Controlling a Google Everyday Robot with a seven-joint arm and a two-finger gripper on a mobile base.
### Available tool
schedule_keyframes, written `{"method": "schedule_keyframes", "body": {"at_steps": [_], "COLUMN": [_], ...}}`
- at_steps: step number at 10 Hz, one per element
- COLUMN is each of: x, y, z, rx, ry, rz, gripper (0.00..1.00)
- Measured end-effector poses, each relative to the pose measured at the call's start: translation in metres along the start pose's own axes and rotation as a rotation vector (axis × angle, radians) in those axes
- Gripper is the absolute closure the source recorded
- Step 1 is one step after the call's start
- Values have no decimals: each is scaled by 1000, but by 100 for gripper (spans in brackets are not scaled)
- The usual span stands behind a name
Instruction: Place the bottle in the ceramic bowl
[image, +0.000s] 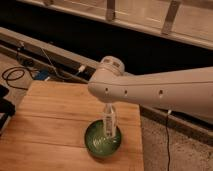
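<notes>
At far left, cables (20, 75) are lying on the floor beside the wooden surface (50, 120), w/ a dark object cut off at the left edge, can't ID it. Moving right across the surface, the bowl (102, 140) is sitting near the front right corner, glossy green inside catching light. Bottle (109, 121) is standing about upright w/ its lower end inside the bowl, label facing the camera; whether it's touching the bowl floor is hard to tell. Directly above, the end effector (109, 106) is hanging at the bottle's top, mostly hidden under the big white arm housing (150, 90), so can't tell if it's gripping or not. Arm is stretching off to the right edge.

Handling, as a guess: bottle is looking light, stiff plastic, prob. smooth and a bit slippery, tall and narrow so tippy; best hold is around the upper body just under the neck. Bowl is ceramic, so hard and chippable, glazed inside letting the bottle slide. Bottle's neck/cap is hidden by the arm.
</notes>
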Motion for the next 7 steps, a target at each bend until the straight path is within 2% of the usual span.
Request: {"method": "schedule_keyframes", "body": {"at_steps": [1,2,7], "x": [0,0,0], "y": [0,0,0], "z": [0,0,0], "rx": [0,0,0], "ry": [0,1,1], "rz": [0,0,0], "gripper": [99,93,45]}}
